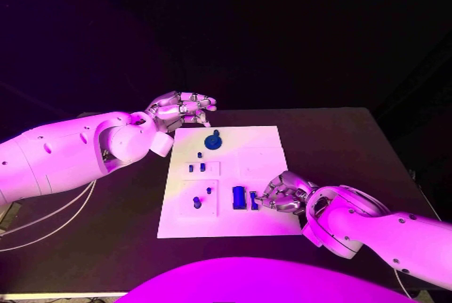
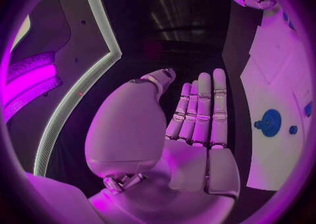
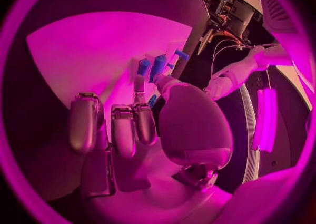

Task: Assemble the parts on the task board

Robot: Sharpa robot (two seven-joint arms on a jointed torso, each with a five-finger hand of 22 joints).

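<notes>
The right hand [image 1: 283, 192] hovers over the near right part of the task board [image 1: 259, 143], fingers curled down toward the plate. Just beside its fingertips in the head view stand two upright blue parts: a narrow blue peg [image 1: 253, 200] nearest the fingers and a broader blue block [image 1: 238, 197] one step farther from the hand. In the right wrist view the thumb [image 3: 165, 83] and a fingertip overlap the blue pieces [image 3: 158, 66], but are still well above them.

The left hand [image 1: 181, 109] hovers beyond the far left corner of the task board, over the black bench [image 1: 339, 140]. In the left wrist view its fingers [image 2: 200, 108] lie straight and close together with the thumb set apart, the palm bare, holding nothing.

Near the left hand, on the far end of the board, sits a round blue disc [image 1: 213, 142] with a small knob. Between the two hands, on the board's left half, small blue pegs [image 1: 196, 166] stand in one square recess, and two more small blue pieces sit in a second recess closer to the left hand.
</notes>
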